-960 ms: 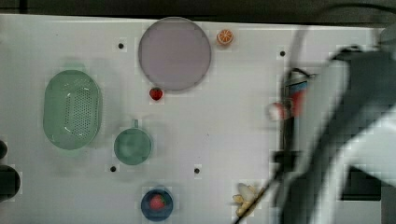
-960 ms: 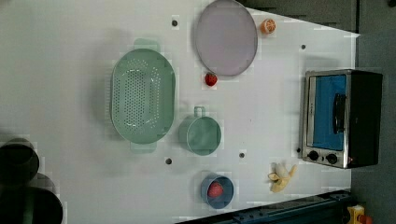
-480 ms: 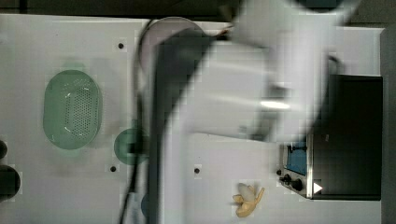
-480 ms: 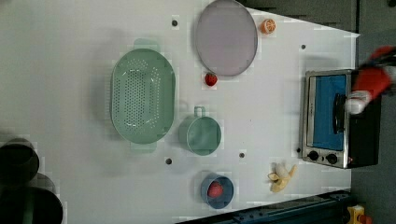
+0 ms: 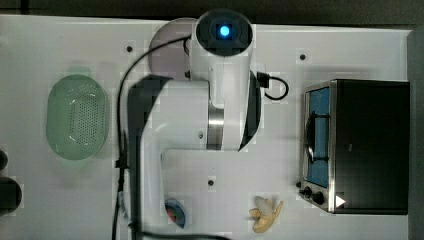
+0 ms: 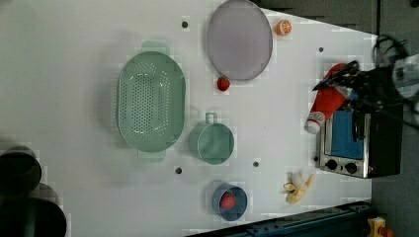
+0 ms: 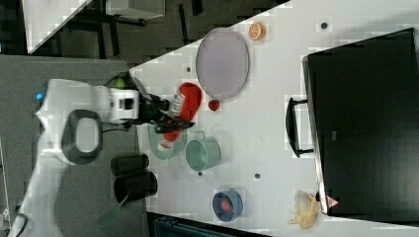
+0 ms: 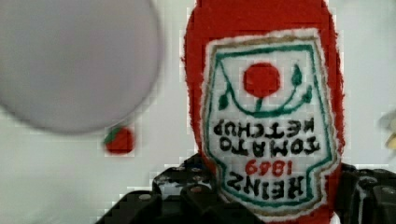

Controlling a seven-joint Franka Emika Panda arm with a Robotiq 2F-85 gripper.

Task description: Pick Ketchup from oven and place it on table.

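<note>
The ketchup point(image 8: 261, 116) is a red bottle with a white tomato label, and my gripper point(image 8: 275, 196) is shut on its lower body, with black fingers point(image 8: 187, 196) on either side. In the right view the gripper point(image 7: 165, 118) holds the ketchup point(image 7: 188, 106) above the white table point(image 7: 267, 113), between the plate and the colander, far from the oven point(image 7: 365, 123). The left view has the ketchup point(image 6: 330, 101) tilted, cap down, by the front of the oven point(image 6: 360, 143), with the gripper point(image 6: 348, 84) on it. My arm crosses the table point(image 5: 280, 165) left of the oven point(image 5: 370, 145).
A green colander point(image 6: 150, 101), a grey plate point(image 6: 239, 39), a green mug point(image 6: 212, 143), a strawberry point(image 6: 223, 84), a blue bowl point(image 6: 230, 201), a peeled banana point(image 5: 265, 214) and an orange slice point(image 6: 283, 27) lie on the table. Dark cups point(image 6: 20, 197) stand at the left view's lower left.
In the top view the arm has swung from the oven side to the table's middle. In the left view the ketchup has come into sight and moved left past the oven front.
</note>
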